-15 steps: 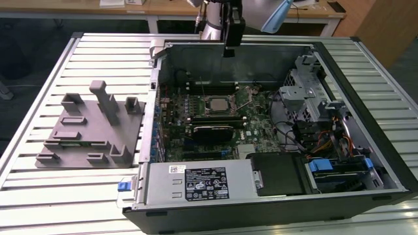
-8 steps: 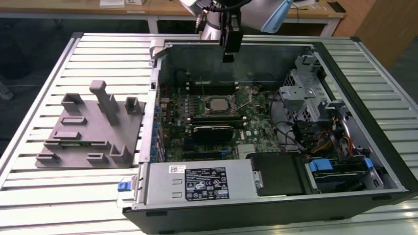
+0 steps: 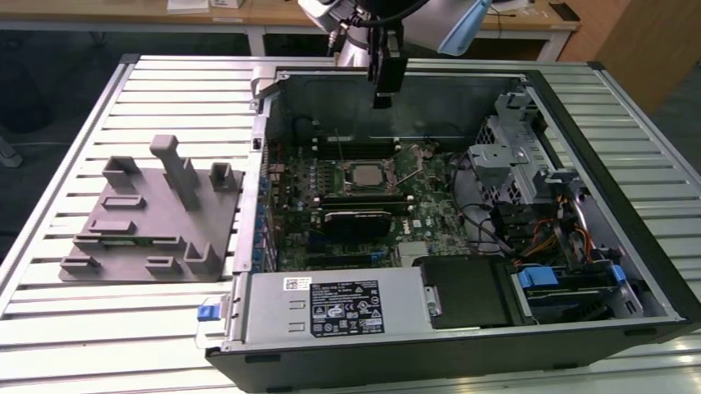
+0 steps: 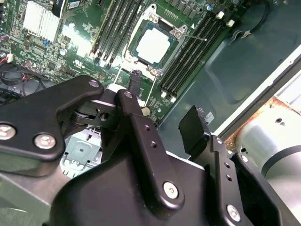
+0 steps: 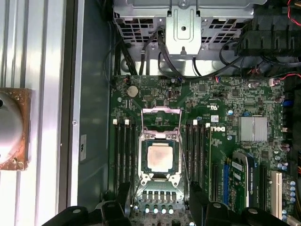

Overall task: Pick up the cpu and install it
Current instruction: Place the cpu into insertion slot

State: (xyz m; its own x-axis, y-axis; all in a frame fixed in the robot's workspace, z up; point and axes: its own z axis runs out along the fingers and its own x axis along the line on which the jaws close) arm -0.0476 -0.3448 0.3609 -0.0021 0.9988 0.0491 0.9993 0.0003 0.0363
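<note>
Hovering spread and empty above the cpu (image 5: 160, 157), the tool (image 5: 158, 190) seems finished seating it; the socket frame (image 5: 162, 110) stands open.

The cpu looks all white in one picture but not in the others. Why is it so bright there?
That is probably glare. In the second wrist view, light bounces off the metal top of the cpu and washes it almost white. In the first wrist view the cpu has a softer pinkish sheen. In the exterior view the cpu looks duller, inside the shaded computer case.
</note>
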